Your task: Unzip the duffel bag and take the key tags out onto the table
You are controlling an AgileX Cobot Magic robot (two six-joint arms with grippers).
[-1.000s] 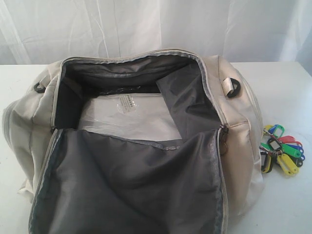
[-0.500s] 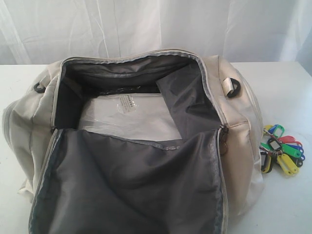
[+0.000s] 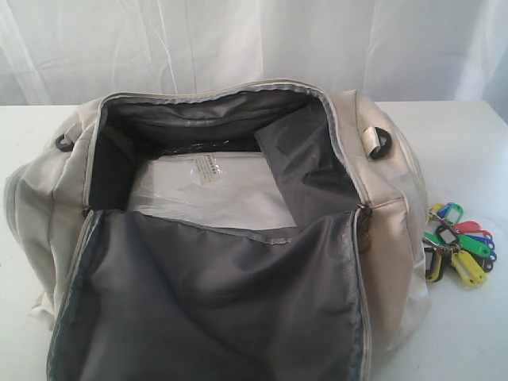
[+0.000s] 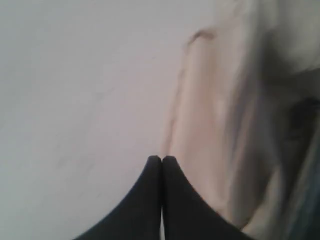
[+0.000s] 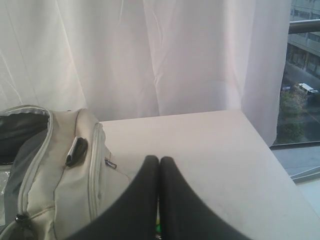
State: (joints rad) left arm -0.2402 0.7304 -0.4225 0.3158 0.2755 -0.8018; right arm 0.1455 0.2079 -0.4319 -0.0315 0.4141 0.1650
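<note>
The cream duffel bag (image 3: 238,238) lies unzipped on the white table (image 3: 468,143), its grey-lined flap folded toward the front. Inside it shows a clear plastic-wrapped pack (image 3: 210,186). The key tags (image 3: 459,244), a bunch in yellow, green, blue and red, rest on the table just right of the bag. Neither arm appears in the exterior view. My left gripper (image 4: 161,159) is nearly shut, next to the bag's cream side (image 4: 210,115). My right gripper (image 5: 159,160) is shut, above the table beside the bag (image 5: 60,170); a sliver of green shows below its fingers (image 5: 175,200).
White curtains (image 3: 254,40) hang behind the table. In the right wrist view the table's right edge (image 5: 265,145) meets a window. A black D-ring (image 3: 379,143) sits on the bag's right shoulder. Bare tabletop lies right of and behind the bag.
</note>
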